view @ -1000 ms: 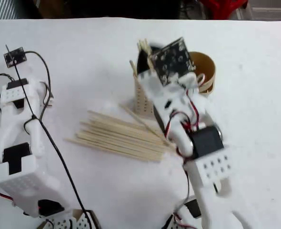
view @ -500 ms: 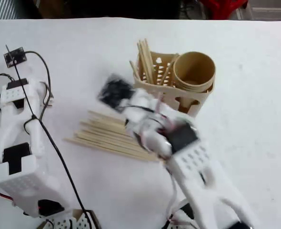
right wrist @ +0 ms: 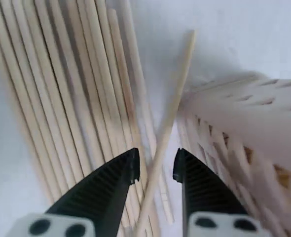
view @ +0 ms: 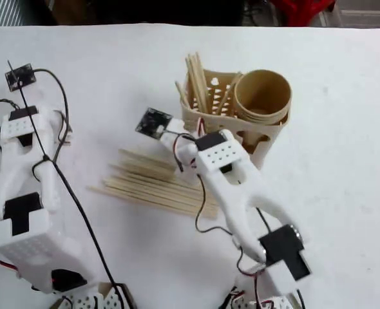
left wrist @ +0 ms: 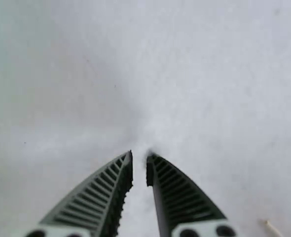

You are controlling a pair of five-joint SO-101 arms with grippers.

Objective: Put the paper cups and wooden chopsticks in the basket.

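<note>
The right gripper [right wrist: 155, 162], jaws parted astride a slanted chopstick [right wrist: 174, 96] beside the basket [right wrist: 244, 116], could drag the pile [right wrist: 61, 89] or bump the basket; the left gripper [left wrist: 139, 155] sits pressed together.

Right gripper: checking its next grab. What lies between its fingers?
In the right wrist view, one slanted chopstick crosses between the fingers of the right gripper, beside the basket.

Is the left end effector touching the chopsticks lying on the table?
Apart. In the left wrist view the left end effector has table showing all around its tips, and the high view shows the chopsticks lying clear of that arm.
</note>
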